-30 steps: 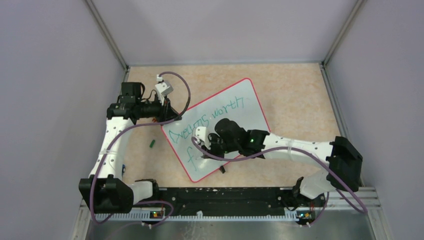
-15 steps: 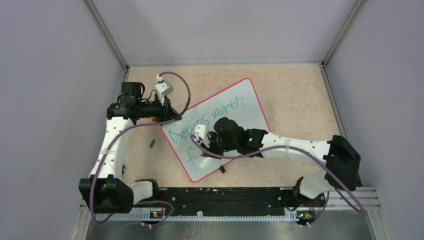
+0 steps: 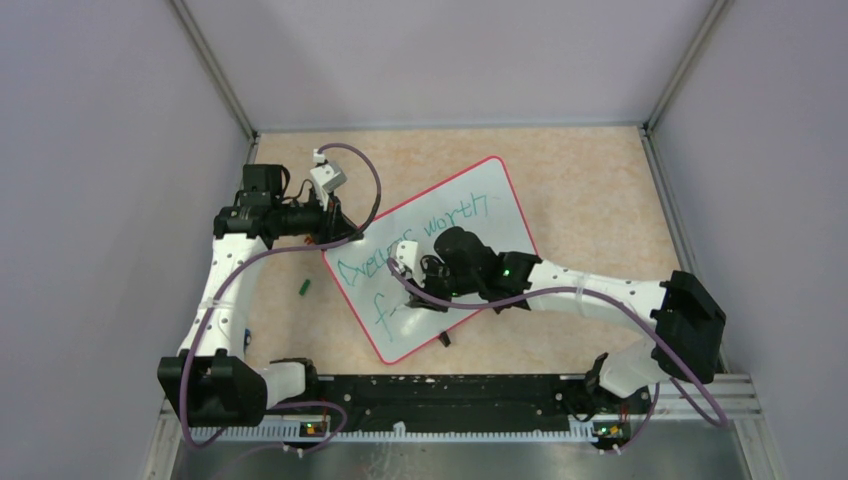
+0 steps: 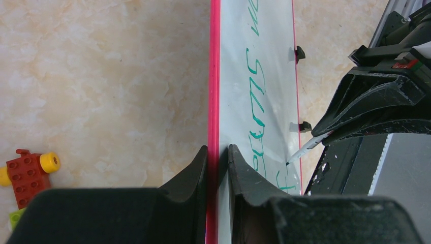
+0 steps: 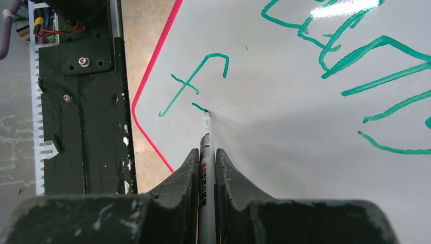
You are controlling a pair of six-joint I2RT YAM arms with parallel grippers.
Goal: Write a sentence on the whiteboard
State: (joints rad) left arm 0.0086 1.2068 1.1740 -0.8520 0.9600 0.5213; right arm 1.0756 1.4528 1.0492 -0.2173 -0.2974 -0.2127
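Centrally in the top view, a large, flat, white rectangular whiteboard (image 3: pixel 497 222) with a thin red rim is held tilted over the beige table (image 3: pixel 590 190). Its upper rim is clamped by the left gripper (image 4: pixel 217 151). A slim white marker pen (image 5: pixel 205 134) is pinched by the right gripper (image 5: pixel 206 155), its tip pressed beside the green handwritten sentence (image 5: pixel 350 61).

The left gripper (image 4: pixel 217 152) pinches the whiteboard (image 4: pixel 277 101) at its edge.
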